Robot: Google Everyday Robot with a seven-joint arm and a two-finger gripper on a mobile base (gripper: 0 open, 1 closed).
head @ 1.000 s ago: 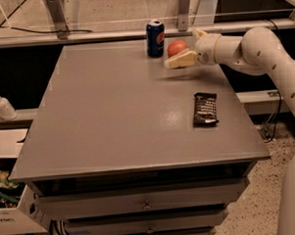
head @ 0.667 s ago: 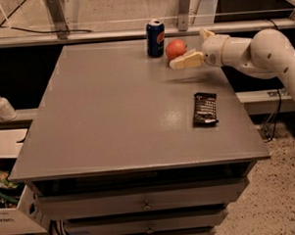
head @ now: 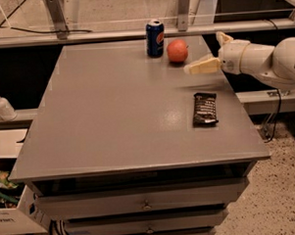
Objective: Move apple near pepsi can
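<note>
Nearest the viewer, a stack of grey metal drawers (head: 141,204) is being shown under the wide grey flat-topped bench (head: 104,131). They are well in front of the small dark blue pepsi can with the silver top (head: 155,38), which is being taken as the landmark here.

Further in, a flat black snack bar wrapper (head: 205,108) is being left lying on the bench. It is well apart from the can, in front of it and toward the picture's right, and nothing is touching it.

Beyond the wrapper, the cream two-finger pincer (head: 206,55) on the white arm (head: 267,60) is being held over the bench's right side. It is near the can, with the apple lying between the two. Its fingers are being held apart, nothing is being carried between them, and its tip is being kept clear of the fruit.

Further back, the round orange-red apple (head: 177,50) is being supported by the bench alone. It is just beside the can, on the picture's right and slightly nearer the viewer. The two are not touching. The can is being left upright near the bench's far edge.

The task is being judged as practically done, since the apple is lying free right next to the can. Only the clearing away of the arm, without the apple being nudged, is being judged as left.
</note>
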